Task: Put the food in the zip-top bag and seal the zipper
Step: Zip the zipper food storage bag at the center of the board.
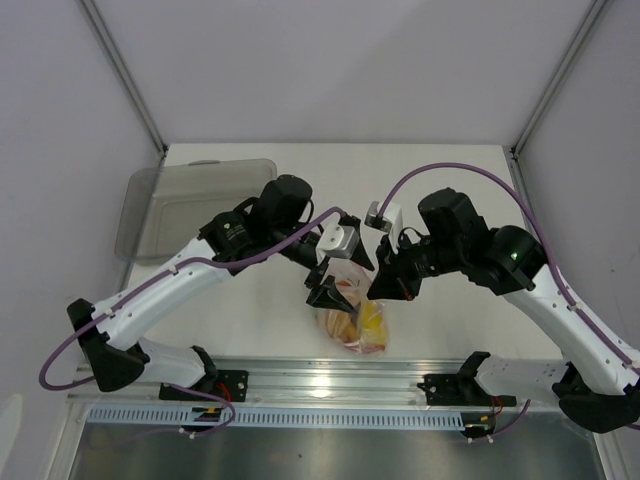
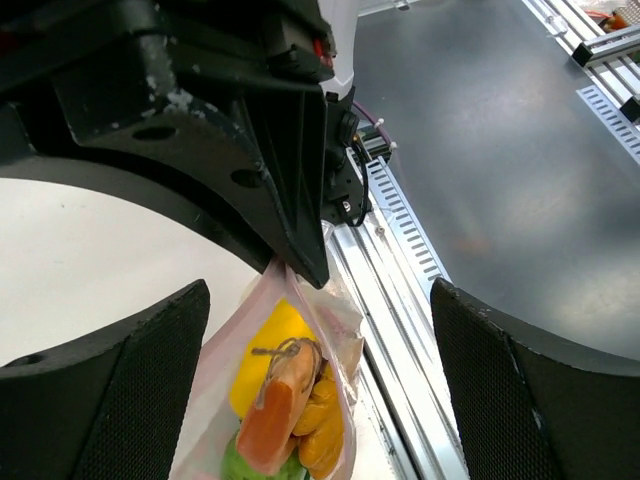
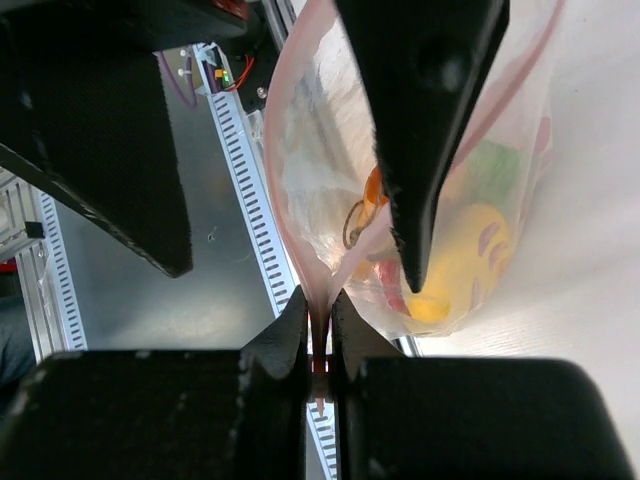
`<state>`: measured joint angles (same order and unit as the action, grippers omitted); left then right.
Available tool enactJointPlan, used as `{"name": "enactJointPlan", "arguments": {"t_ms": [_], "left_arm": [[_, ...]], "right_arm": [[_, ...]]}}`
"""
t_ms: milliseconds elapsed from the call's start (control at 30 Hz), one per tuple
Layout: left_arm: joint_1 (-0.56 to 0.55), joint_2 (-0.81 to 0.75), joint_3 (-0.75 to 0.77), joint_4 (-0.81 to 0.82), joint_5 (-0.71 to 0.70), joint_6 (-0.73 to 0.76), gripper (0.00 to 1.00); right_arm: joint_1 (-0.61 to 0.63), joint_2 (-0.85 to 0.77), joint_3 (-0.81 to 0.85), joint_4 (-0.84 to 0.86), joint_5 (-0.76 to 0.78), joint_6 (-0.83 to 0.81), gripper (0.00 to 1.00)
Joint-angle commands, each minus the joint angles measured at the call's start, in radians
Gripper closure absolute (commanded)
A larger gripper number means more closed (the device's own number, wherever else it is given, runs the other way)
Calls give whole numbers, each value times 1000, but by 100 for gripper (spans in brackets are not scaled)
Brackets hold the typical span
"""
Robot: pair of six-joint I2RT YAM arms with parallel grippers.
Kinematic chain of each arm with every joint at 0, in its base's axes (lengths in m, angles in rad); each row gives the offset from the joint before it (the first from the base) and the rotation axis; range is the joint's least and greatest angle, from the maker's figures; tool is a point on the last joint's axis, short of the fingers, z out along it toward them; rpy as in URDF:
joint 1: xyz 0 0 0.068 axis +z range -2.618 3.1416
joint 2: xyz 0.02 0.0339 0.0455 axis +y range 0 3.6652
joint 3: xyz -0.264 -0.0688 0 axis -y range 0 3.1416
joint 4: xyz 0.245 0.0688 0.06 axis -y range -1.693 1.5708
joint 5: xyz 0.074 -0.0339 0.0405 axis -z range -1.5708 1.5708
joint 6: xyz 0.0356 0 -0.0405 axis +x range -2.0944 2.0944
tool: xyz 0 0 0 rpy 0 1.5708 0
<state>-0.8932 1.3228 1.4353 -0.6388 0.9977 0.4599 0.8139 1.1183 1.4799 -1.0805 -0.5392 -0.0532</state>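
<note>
The clear zip-top bag (image 1: pixel 358 325) hangs just above the table's near edge with the food inside. In the left wrist view I see a yellow piece (image 2: pixel 265 355), an orange-red slice (image 2: pixel 275 415), orange bits (image 2: pixel 325 430) and a green fruit (image 2: pixel 250 465) in it. My right gripper (image 3: pixel 320 305) is shut on the pinkish-red zipper strip (image 3: pixel 320 345) at one end of the bag's mouth (image 1: pixel 380 285). My left gripper (image 2: pixel 320 300) is open, its fingers (image 2: pixel 110 390) wide apart on either side of the bag (image 1: pixel 325 290). The mouth gapes beyond the pinched end (image 3: pixel 330 150).
A grey translucent tray (image 1: pixel 190 200) lies at the back left of the table. A metal rail (image 1: pixel 330 375) with a slotted cable duct runs along the near edge, just below the bag. Purple cables loop over both arms.
</note>
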Motion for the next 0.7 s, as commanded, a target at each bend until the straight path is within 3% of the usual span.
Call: {"name": "enactJointPlan", "arguments": {"t_ms": [0, 333, 533, 667], "left_arm": [[7, 18, 1, -8, 15, 0, 9], [8, 10, -7, 27, -88, -23, 18], [10, -11, -3, 68, -64, -35, 14], [10, 24, 60, 13, -27, -12, 14]], "right_arm": [[-7, -20, 39, 44, -19, 3, 100], [-9, -14, 53, 27, -62, 1, 100], [5, 5, 40, 19, -102, 0, 100], [13, 9, 45, 16, -101, -2, 100]]}}
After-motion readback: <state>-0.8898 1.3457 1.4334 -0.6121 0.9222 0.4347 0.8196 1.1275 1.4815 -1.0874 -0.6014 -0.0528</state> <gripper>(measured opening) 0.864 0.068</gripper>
